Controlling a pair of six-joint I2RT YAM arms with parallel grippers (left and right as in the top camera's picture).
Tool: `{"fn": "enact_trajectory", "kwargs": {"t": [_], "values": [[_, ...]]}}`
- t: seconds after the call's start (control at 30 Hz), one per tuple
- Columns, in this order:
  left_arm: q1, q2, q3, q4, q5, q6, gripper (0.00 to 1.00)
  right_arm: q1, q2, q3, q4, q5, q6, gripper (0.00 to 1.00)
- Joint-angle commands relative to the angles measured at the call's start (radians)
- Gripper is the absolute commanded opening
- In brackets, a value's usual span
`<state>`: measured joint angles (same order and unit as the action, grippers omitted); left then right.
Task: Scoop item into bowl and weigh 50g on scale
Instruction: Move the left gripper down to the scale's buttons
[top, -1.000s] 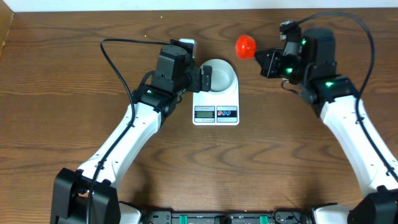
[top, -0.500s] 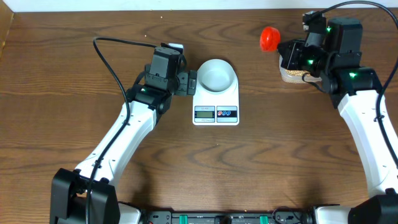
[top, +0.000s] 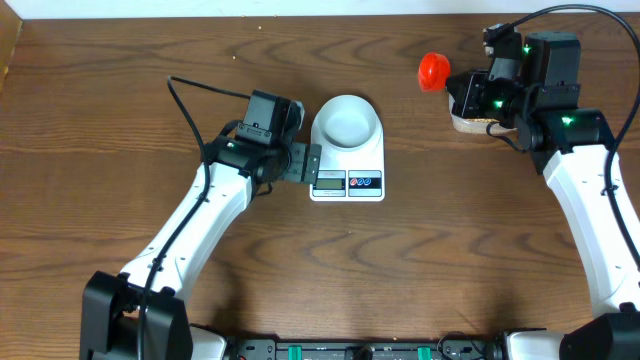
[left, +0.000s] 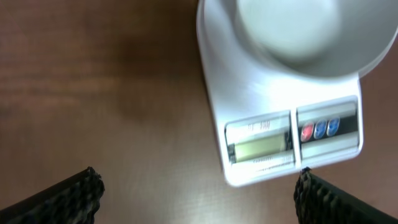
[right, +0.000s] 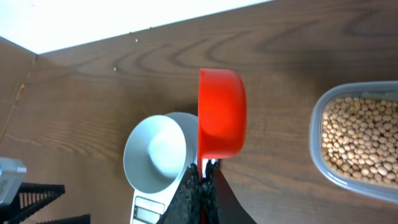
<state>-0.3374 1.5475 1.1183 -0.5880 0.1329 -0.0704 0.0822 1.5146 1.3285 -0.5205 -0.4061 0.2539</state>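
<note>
L end effector (top: 310, 163), jaws wide, has backed off the bowl (top: 346, 120) to beside the scale (top: 347, 182). Bowl sits empty on scale. R end effector (right: 203, 177), clamped on red scoop (right: 221, 112), has swung out to beans (right: 364, 140) in tub (right: 318, 134). Scooping prob. next.

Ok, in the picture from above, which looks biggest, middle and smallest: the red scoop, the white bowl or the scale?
1. The scale, biggest.
2. The bowl, about as wide as the scale but shorter.
3. The red scoop, clearly smallest, though it may sit nearer the camera.

place: robotics lab bench | cues: wooden table (top: 90, 150); left arm (top: 205, 210); right arm (top: 585, 210); scale (top: 347, 182)
</note>
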Motion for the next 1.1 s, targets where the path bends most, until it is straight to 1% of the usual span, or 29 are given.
{"fn": "enact_trajectory", "kwargs": {"t": [0.0,0.13,0.3,0.37,0.43,0.67,0.97,1.07], "values": [[-0.001,-0.086,0.0,-0.053,0.018,0.072,1.0,-0.003,0.002,0.018,-0.008,0.005,-0.024,0.01],[-0.001,-0.187,0.001,-0.085,0.019,0.146,1.0,-0.003,0.002,0.018,-0.011,0.005,-0.024,0.01],[-0.001,-0.319,0.001,-0.1,0.167,0.235,0.98,-0.003,0.002,0.018,-0.011,0.005,-0.023,0.01],[0.0,-0.35,0.001,-0.122,0.2,0.252,0.98,-0.003,0.002,0.018,-0.015,0.004,-0.023,0.01],[-0.001,-0.368,0.001,-0.152,0.2,0.253,0.98,-0.003,0.002,0.018,-0.018,0.004,-0.023,0.01],[-0.001,-0.357,0.001,-0.227,0.2,0.249,0.98,-0.002,0.002,0.018,-0.031,0.004,-0.024,0.01],[-0.002,-0.321,0.0,-0.221,0.2,0.249,0.98,-0.002,0.002,0.018,-0.041,0.004,-0.024,0.01],[-0.024,-0.28,0.0,-0.209,0.2,0.22,0.98,-0.002,0.002,0.018,-0.041,0.004,-0.024,0.01]]}}
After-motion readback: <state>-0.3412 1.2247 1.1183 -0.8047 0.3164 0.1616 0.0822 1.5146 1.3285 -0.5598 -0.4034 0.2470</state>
